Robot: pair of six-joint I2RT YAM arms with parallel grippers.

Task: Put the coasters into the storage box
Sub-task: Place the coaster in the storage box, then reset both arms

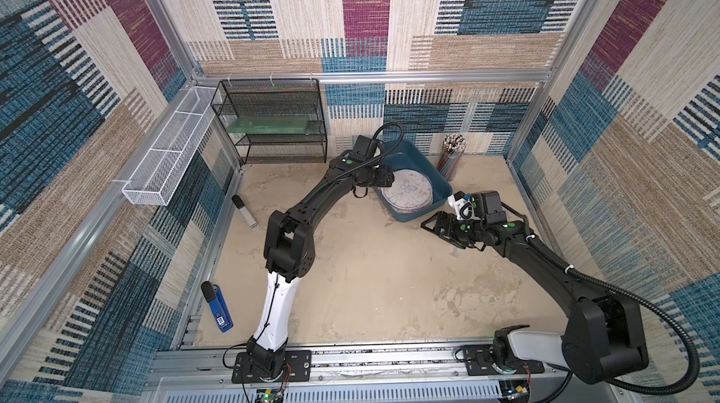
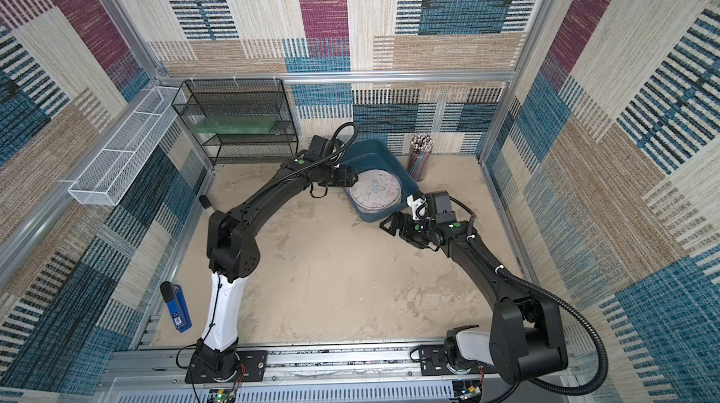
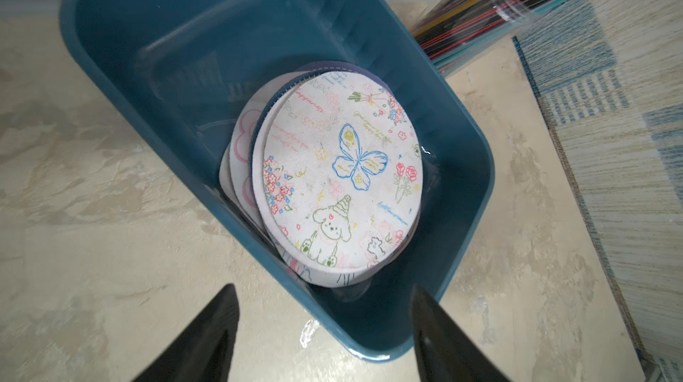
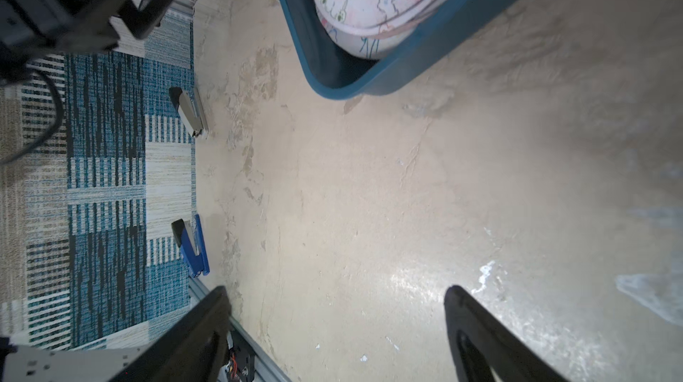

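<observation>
Left wrist view: my left gripper (image 3: 324, 287) gapes empty above pastel round coasters (image 3: 340, 184) in the teal plastic storage box (image 3: 148, 47); placing looks done, withdraw next.

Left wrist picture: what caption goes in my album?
Open left tool by the storage box, butterfly coaster lying on top inside.

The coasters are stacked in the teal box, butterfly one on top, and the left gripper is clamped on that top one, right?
Not quite. The coasters are stacked in the storage box, butterfly one on top, but the left gripper is not clamped on it: the left wrist view shows its jaws spread apart with nothing between them.
</observation>
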